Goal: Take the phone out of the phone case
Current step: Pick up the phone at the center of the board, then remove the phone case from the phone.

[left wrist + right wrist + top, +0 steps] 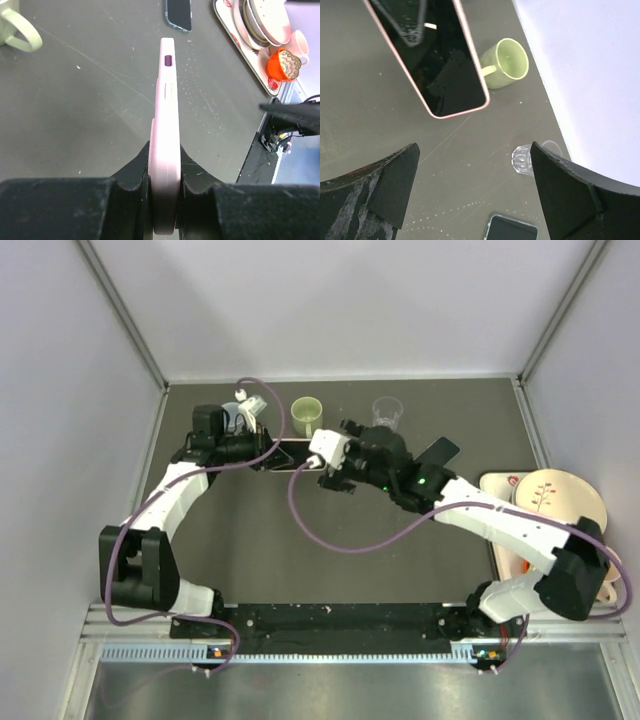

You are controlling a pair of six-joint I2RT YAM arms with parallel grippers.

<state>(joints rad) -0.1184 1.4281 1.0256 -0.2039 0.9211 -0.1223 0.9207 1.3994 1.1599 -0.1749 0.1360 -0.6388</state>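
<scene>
Edgewise, left gripper [165,161] clamps the phone case [167,100] (right gripper [474,150] gapes wide, clear of it).

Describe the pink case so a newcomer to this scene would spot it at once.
Start at the dark table's far side, by the green mug. There the left gripper clamps the pink case. It alone has a pink rim around a glossy black face; the other phone lies flat toward the tray.

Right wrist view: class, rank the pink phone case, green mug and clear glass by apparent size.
Largest: pink phone case, though it is held up nearer the camera and is cut off by the frame.
Middle: green mug.
Smallest: clear glass.
</scene>
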